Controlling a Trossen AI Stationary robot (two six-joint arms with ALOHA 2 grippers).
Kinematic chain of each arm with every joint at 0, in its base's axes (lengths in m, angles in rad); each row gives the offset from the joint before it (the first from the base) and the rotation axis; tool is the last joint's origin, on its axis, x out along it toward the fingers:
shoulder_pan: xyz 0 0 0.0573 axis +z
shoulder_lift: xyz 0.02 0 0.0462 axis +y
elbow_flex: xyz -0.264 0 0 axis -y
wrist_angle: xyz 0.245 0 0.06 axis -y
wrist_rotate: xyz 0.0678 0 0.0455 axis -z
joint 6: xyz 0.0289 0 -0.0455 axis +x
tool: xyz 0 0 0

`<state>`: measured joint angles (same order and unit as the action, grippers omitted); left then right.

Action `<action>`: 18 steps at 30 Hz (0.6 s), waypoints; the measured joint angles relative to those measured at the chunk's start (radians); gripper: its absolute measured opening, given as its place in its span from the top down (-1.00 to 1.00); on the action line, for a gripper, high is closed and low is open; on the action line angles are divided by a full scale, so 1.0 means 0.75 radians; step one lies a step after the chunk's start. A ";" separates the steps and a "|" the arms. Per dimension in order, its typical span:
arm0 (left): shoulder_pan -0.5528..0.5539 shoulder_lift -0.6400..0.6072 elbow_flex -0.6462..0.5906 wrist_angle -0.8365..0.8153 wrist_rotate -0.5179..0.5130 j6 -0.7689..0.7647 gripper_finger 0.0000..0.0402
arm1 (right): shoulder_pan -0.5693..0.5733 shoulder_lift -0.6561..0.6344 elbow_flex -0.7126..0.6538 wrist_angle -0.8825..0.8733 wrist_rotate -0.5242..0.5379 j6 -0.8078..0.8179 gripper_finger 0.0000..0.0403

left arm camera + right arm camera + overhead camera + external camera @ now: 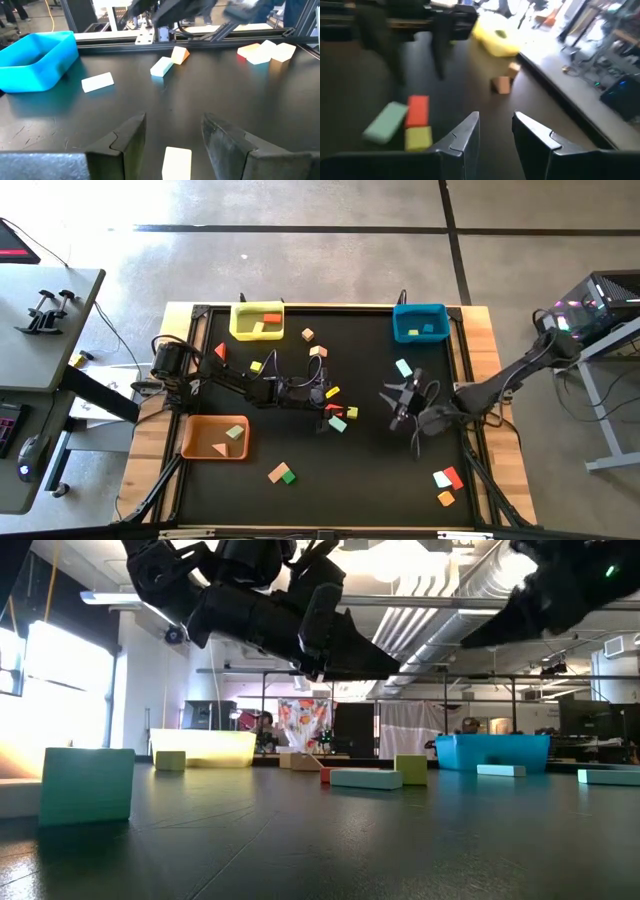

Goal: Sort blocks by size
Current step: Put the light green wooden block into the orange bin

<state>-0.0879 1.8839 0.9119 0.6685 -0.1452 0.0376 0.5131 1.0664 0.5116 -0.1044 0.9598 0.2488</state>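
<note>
Small blocks lie scattered on the black table top (300,450). A cluster of yellow, red and mint blocks (342,416) lies at mid-table. My left gripper (328,408) hovers over this cluster, open. In the left wrist view a pale yellow block (177,162) lies on the table between its fingers (172,125), with a gap on each side. My right gripper (392,404) is open and empty just right of the cluster. Its wrist view (496,120) shows the mint block (385,122), the red block (417,110) and the yellow block (418,137) ahead.
A yellow bin (257,321) stands at the far left, a blue bin (420,323) at the far right and an orange bin (213,437) at the near left, each with blocks in it. Loose blocks lie at the near right (447,479), near middle (282,473) and far middle (308,334).
</note>
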 joint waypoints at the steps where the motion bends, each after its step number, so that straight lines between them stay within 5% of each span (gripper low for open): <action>1: 0.000 0.000 0.000 0.000 0.000 0.000 0.11 | 0.017 0.000 0.050 -0.111 -0.030 0.060 0.44; 7: 0.000 0.000 0.000 0.001 0.000 0.000 0.11 | 0.035 0.000 0.302 -0.817 -0.452 0.565 0.44; 14: 0.000 0.000 0.000 0.001 0.000 0.001 0.11 | 0.036 0.000 0.411 -1.323 -1.149 1.131 0.44; 18: 0.000 0.000 0.000 0.001 0.000 0.001 0.11 | 0.035 0.000 0.411 -1.429 -1.279 1.254 0.44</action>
<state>-0.0879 1.8839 0.9119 0.6693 -0.1452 0.0380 0.5397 1.0662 0.8195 -1.1759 0.0005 1.1892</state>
